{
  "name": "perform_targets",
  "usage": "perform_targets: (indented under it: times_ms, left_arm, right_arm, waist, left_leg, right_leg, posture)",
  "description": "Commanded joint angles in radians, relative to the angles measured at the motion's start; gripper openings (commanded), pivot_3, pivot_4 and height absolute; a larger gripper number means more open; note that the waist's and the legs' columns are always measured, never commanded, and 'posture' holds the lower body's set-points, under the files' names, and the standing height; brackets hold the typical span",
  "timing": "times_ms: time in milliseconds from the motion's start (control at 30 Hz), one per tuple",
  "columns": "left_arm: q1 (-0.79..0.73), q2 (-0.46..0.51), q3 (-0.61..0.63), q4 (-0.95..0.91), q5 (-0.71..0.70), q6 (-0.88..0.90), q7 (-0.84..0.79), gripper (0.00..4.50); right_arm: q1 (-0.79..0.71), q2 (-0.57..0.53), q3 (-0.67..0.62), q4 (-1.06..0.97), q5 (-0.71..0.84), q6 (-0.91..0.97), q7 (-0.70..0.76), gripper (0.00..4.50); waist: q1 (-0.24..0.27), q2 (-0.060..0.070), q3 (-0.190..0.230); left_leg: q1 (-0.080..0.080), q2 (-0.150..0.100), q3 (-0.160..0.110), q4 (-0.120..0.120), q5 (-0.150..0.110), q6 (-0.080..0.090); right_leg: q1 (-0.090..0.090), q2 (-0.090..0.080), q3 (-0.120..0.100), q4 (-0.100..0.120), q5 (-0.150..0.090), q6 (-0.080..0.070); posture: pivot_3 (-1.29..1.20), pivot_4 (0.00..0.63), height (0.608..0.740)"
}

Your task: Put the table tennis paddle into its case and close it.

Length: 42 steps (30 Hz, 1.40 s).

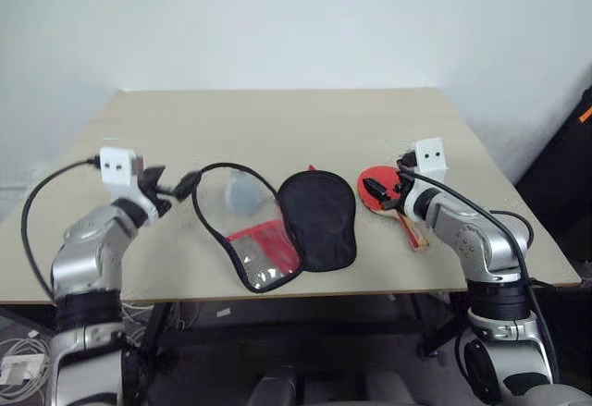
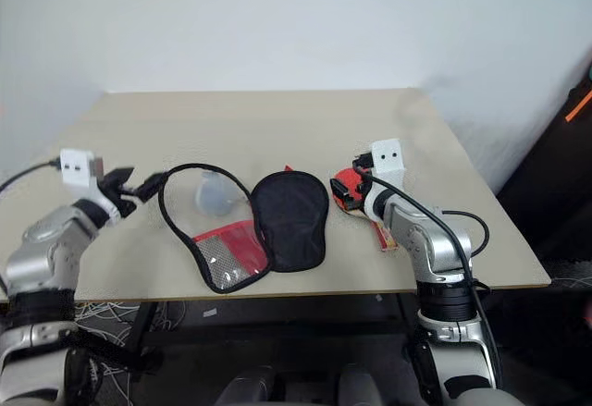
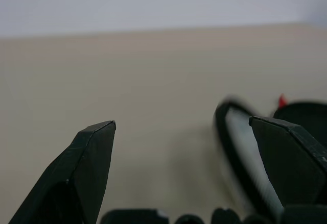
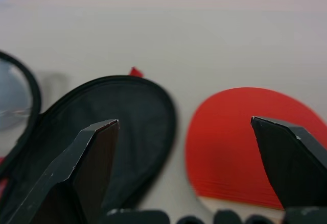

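Pale beige tabletop (image 1: 277, 119) fills the scene beneath a plain white wall, with its front edge nearest the camera. Closest to that edge lies the case (image 1: 277, 226), unzipped and spread flat in two halves. Its left half shows a clear mesh pocket with a red panel toward the front, ringed by a black zipper edging that loops up and away. Its right half lies with the black lining facing up. To the right of the case, near but not touching it, the table tennis paddle (image 1: 377, 187) rests flat on the table with its red rubber face up and its light wooden handle pointing toward the front right. The right gripper (image 1: 381, 189) hangs well above the red face. Its two black fingers (image 4: 92, 168) are spread wide and hold nothing; the right wrist view shows the black lining on one side and the red blade on the other between them. On the far left, the left gripper (image 1: 171, 187) sits at the outer edge of the case's zipper loop. Its fingers (image 3: 87, 173) are also spread wide with nothing between them, and whether a tip touches the edging cannot be told. A small red tab (image 1: 312, 167) peeks out behind the black half. Farther back the table is bare to the wall.
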Motion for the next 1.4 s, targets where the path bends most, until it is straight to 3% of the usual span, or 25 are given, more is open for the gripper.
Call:
perform_targets:
  times_ms: [33,433,767,1067,1400]
  left_arm:
    - [0.005,0.032,0.035,-0.070,-0.017,0.011,0.001,4.46]
    - [-0.042,0.066,0.039,-0.026,-0.017,-0.034,-0.047,4.46]
    - [-0.039,0.063,0.014,-0.043,-0.016,-0.106,-0.114,4.46]
    - [-0.001,0.054,-0.032,-0.137,-0.030,-0.104,-0.156,4.46]
    - [-0.041,0.031,-0.061,-0.136,-0.028,-0.121,-0.188,4.46]
  right_arm:
    - [-0.026,0.020,0.002,0.012,-0.004,-0.047,0.001,4.50]
    - [0.007,0.047,-0.007,-0.036,0.000,-0.024,-0.034,4.50]
    - [0.050,-0.084,-0.030,-0.057,0.001,-0.021,0.026,4.50]
    - [0.089,-0.264,-0.044,0.074,-0.020,-0.082,0.147,4.50]
    - [0.101,-0.233,-0.007,0.243,-0.064,-0.121,0.148,4.50]
  waist:
    - [0.005,0.000,0.000]
    - [0.005,0.000,0.000]
    - [0.005,0.000,0.000]
    - [0.005,-0.001,0.001]
    - [0.005,-0.001,0.001]
  left_leg:
    - [0.000,0.000,0.000,0.000,-0.001,-0.001]
    - [0.000,0.000,0.000,0.000,-0.002,-0.004]
    - [0.000,0.000,0.001,0.000,-0.002,-0.004]
    - [0.000,0.000,0.005,0.000,-0.002,-0.003]
    - [0.000,0.001,0.011,0.000,0.000,0.000]
  right_leg:
    - [0.000,0.000,-0.001,0.000,-0.001,0.001]
    - [-0.001,0.000,0.000,0.000,0.000,0.000]
    - [0.000,0.000,0.000,-0.001,-0.001,0.002]
    - [0.001,0.000,0.000,-0.001,-0.002,0.001]
    - [0.001,0.000,0.000,-0.001,-0.002,0.001]
  posture:
    - [0.00,0.000,0.739]
    - [0.00,0.000,0.739]
    - [0.00,0.000,0.739]
    - [0.00,0.000,0.739]
    - [0.00,0.000,0.739]
